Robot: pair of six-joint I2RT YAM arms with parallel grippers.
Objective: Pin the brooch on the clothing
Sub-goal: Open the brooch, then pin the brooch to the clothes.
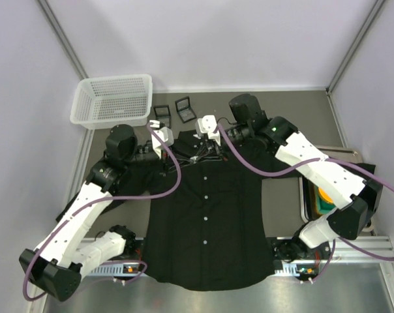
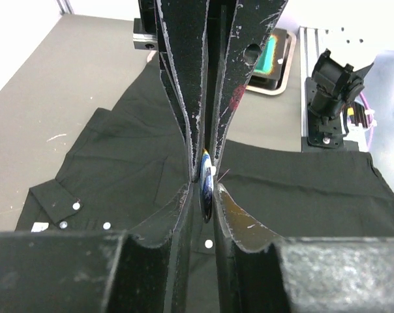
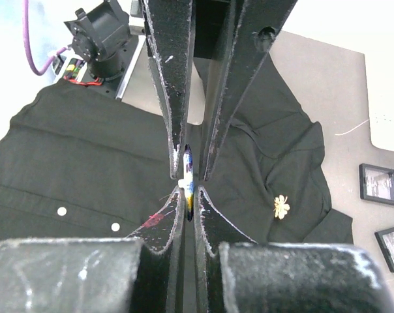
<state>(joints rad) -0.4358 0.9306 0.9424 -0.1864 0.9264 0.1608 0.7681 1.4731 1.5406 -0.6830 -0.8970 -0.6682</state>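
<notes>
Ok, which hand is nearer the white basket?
Left. The left hand lies beside the white basket, off its near-right corner; the right hand is farther right, beyond the left.

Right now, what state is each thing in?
shirt: spread flat, buttoned.
brooch: gripped edge-on by the right gripper.
left gripper: part open around brooch.
right gripper: shut on brooch.
flower pin: on shirt; whether fastened, unclear.
basket: upright.
black cases: apparently open.
</notes>
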